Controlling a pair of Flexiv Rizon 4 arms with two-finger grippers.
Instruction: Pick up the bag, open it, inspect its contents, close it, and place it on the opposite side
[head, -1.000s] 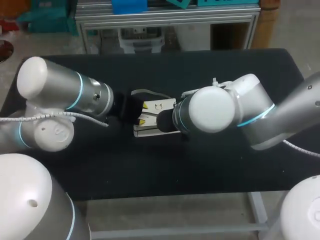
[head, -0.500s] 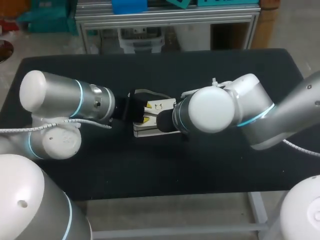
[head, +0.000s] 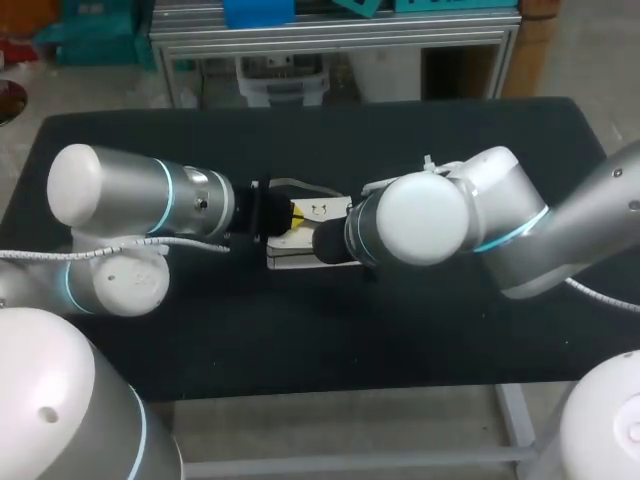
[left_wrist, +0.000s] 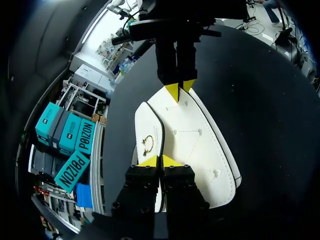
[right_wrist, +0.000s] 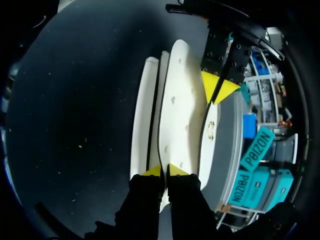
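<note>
We hold the white bag (left_wrist: 192, 145) at the middle of the black table (head: 400, 340), one arm at each end. Our left gripper (left_wrist: 160, 161) has its yellow tips set close together, clamped on the bag's near edge, where the flap meets the body. Our right gripper (right_wrist: 165, 170) pinches the opposite end the same way, with a thin white panel between its tips. The two grippers face each other along the bag's length. A small ring-shaped clasp (left_wrist: 147, 145) sits on the flap, just ahead of our left gripper. Whether the bag rests on the table or hangs just above it, we cannot tell.
</note>
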